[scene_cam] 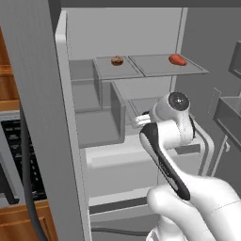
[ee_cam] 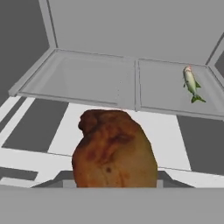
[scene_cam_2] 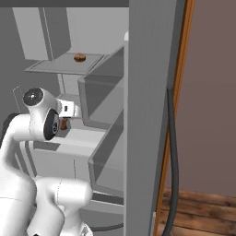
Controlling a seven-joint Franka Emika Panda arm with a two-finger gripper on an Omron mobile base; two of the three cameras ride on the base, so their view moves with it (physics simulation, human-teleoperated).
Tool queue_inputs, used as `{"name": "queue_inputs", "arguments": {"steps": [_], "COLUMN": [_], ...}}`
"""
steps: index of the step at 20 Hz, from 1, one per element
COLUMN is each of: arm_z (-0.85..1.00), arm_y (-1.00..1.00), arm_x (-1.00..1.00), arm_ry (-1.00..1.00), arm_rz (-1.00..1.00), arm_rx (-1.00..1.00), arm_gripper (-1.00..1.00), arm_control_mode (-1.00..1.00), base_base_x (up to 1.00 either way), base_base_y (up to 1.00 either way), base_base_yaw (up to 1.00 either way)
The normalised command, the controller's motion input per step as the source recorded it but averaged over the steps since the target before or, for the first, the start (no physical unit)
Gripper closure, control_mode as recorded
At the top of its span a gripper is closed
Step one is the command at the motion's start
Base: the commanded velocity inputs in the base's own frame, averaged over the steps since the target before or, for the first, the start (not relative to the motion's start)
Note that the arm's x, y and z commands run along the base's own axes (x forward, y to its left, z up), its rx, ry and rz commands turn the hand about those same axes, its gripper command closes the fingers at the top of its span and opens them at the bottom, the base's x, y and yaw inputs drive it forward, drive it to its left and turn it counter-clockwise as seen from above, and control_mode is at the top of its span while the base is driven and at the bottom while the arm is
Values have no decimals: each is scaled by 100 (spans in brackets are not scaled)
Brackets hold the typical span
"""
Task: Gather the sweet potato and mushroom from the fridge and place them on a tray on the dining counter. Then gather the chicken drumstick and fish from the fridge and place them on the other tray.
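- Pinching a browned chicken drumstick (ee_cam: 114,148), the jaws of the gripper (scene_cam_2: 64,123) sit inside the open fridge (scene_cam: 141,155), at a lower shelf.
- Beyond the jaws and off to one side, the fish (ee_cam: 191,84) lies on that shelf's far part, untouched.
- Above the jaws, the mushroom (scene_cam: 117,60) and sweet potato (scene_cam: 177,60) rest on the top shelf, so by the look of it no pair is finished.

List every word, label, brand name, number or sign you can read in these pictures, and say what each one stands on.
None can be read. The fridge walls and shelves are plain grey, and the robot arm's white casing carries no lettering. The food carries no labels: the chicken drumstick close before the hand camera, the fish, the mushroom and the sweet potato.
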Motion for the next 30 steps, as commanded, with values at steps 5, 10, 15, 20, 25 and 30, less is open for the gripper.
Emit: {"name": "queue_inputs", "arguments": {"steps": [5,10,15,20,25,30], "arm_z": [58,43,33,10,-4,-5], "arm_y": [-7,-2,0,-1,0,0], "arm_x": [-85,-70,-57,-71,-62,-9], "arm_ry": [3,12,17,10,1,2], "arm_rz": [-6,-4,-2,-2,-3,-1], "arm_rx": [6,4,2,1,0,0], "arm_gripper": [100,100,100,100,100,100], "arm_control_mode": [-100,-100,-100,-100,-100,-100], "base_base_x": [0,0,0,0,0,0], "base_base_y": [0,0,0,0,0,0], "base_base_yaw": [0,0,0,0,0,0]}}
